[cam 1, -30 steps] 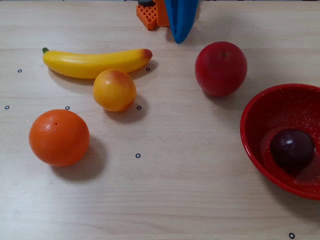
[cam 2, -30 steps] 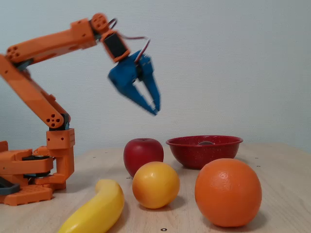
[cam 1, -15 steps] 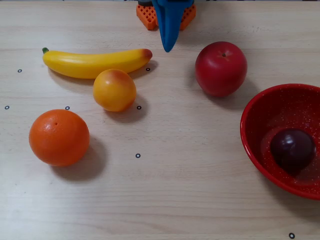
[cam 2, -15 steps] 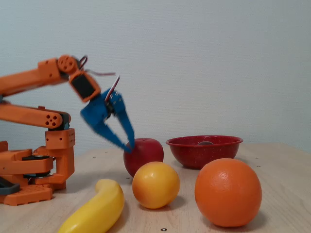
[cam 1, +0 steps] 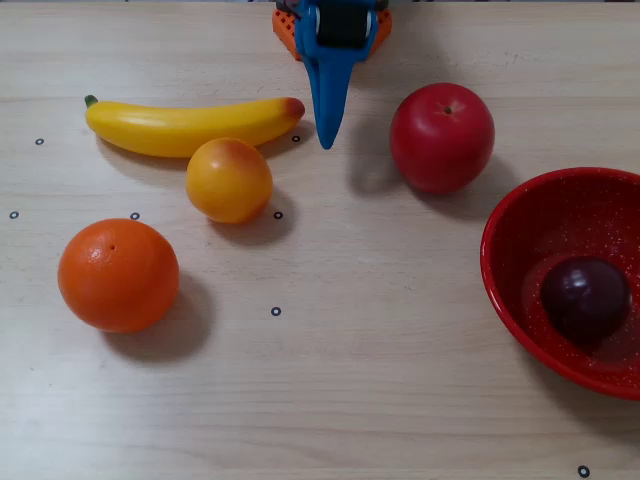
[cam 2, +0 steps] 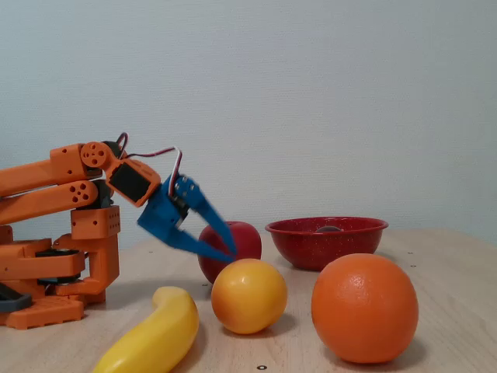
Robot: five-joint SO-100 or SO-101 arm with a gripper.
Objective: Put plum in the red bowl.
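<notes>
The plum (cam 1: pixel 584 298) is small, dark and glossy, and it lies inside the red bowl (cam 1: pixel 497 250) at the right edge of the overhead view. In the fixed view only a dark sliver of the plum (cam 2: pixel 329 228) shows above the rim of the red bowl (cam 2: pixel 326 247). My blue gripper (cam 1: pixel 326 140) hangs low over the table, between the banana's tip and the apple and far from the bowl. Seen from the side, the gripper (cam 2: pixel 231 249) has its fingertips together and holds nothing.
A red apple (cam 1: pixel 442 137) sits just right of the gripper. The yellow banana (cam 1: pixel 190 125), the peach-like fruit (cam 1: pixel 229 180) and the orange (cam 1: pixel 118 275) lie to its left. The orange arm base (cam 2: pixel 54 272) stands at the table's back edge.
The arm has folded down, lowering the gripper from high in the air to just above the table beside the apple. The plum and the other fruits have not moved.
</notes>
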